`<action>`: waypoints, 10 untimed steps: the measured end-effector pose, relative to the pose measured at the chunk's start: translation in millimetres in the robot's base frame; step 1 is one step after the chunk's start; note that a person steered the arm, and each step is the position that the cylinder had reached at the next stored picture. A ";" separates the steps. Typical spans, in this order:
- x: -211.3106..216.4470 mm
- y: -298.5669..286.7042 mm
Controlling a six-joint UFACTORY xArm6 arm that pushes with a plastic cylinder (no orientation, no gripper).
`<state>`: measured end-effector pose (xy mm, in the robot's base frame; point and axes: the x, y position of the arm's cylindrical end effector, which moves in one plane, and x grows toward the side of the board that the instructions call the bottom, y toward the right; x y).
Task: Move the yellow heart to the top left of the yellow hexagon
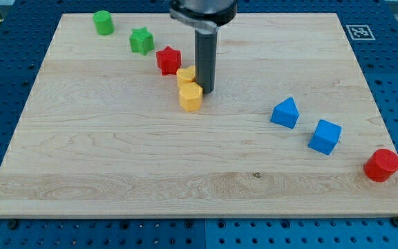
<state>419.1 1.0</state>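
The yellow heart (185, 75) lies near the board's upper middle, touching the upper edge of the yellow hexagon (191, 97), slightly to its upper left. My tip (206, 90) stands just right of both yellow blocks, close to or touching the hexagon's upper right side. The rod partly hides the heart's right edge.
A red star (168, 60) sits just upper left of the heart. A green star (141, 41) and a green cylinder (103, 23) lie further upper left. A blue triangle (285, 113), a blue cube (325, 136) and a red cylinder (381, 165) lie at the right.
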 end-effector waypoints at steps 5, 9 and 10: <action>-43.4 -25.3; -58.0 -74.7; -12.9 -74.6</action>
<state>406.2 -73.6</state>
